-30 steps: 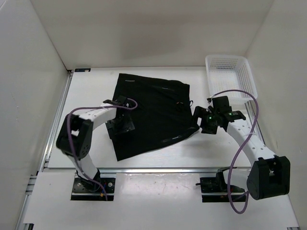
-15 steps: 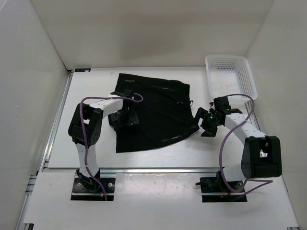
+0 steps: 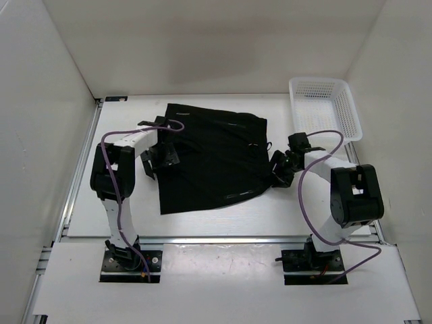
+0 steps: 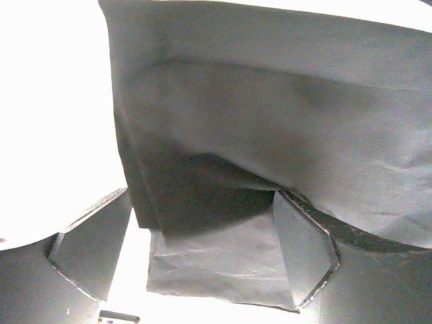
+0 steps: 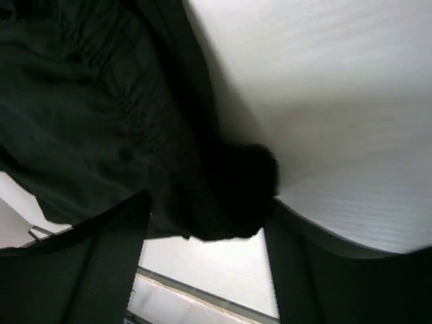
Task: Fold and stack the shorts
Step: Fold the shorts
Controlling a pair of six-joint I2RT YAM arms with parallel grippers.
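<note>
The black shorts lie spread flat on the white table, with thin pale seam marks near their top and lower right. My left gripper sits low at the shorts' left edge. In the left wrist view its fingers stand wide apart, with a lifted fold of the shorts between and ahead of them. My right gripper sits at the shorts' right corner. In the right wrist view its fingers are wide apart, with a bunched black corner of the shorts between them.
A white plastic mesh basket stands at the back right corner of the table. White walls close in the left, back and right. A metal rail runs along the table's near edge.
My left gripper has moved back and slightly left, from over the shorts to their left edge. My right gripper has moved down onto the right corner. The shorts' lower left corner has pulled in slightly.
</note>
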